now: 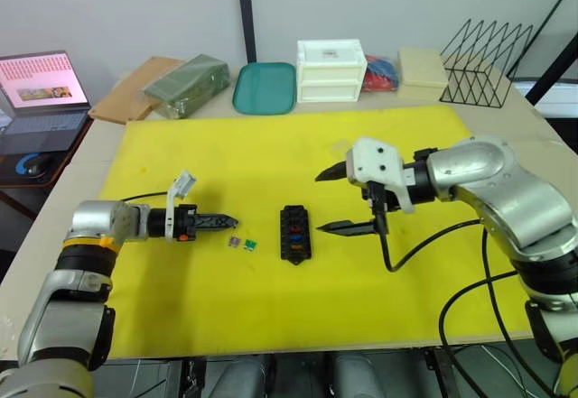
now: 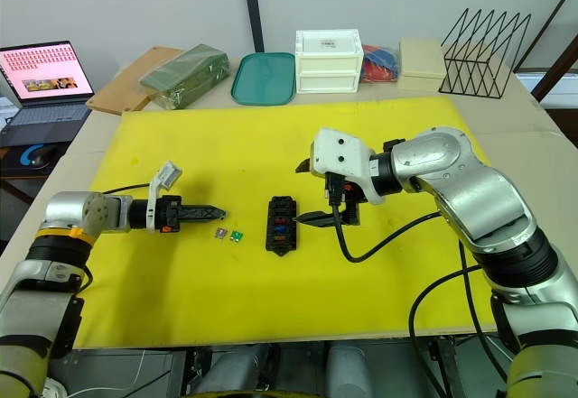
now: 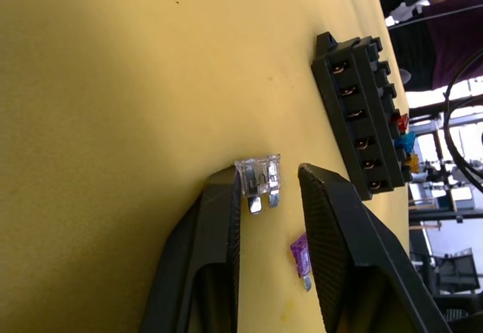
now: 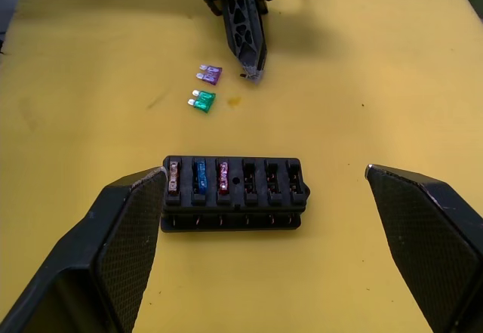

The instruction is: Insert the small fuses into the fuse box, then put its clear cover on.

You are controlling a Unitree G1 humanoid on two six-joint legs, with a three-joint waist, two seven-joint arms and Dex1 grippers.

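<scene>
- an open laptop [image 1: 41, 87] with a pink screen sits on a side desk at far left; a flat wooden board [image 1: 135, 87] and a green wrapped block [image 1: 187, 84] lie behind the bright yellow mat [image 1: 271, 317] that covers the table
- the left gripper [image 1: 231, 221] of two black fingers lies low over the mat, pointing right; its fingers [image 3: 215, 227] are a little apart, with a tiny clear blade fuse [image 3: 259, 182] between the tips, touching one finger; whether it is truly pinched i cannot tell
- just beside those tips lie a small purple fuse [image 4: 210, 70] and a small green fuse [image 4: 203, 101], close together on the mat
- the small black rectangular fuse box [image 1: 295, 233] sits mid-mat, near the loose fuses; a tan, a blue and a red fuse stand in three neighbouring slots at one end; the other slots in that row are empty
- a teal oval tray [image 1: 265, 87] and a white drawer box [image 1: 331, 70] stand at the back edge
- the right gripper [image 1: 336, 201] hangs spread wide just right of the fuse box, holding nothing
- a black wire rack [image 1: 483, 75] stands at back right
</scene>
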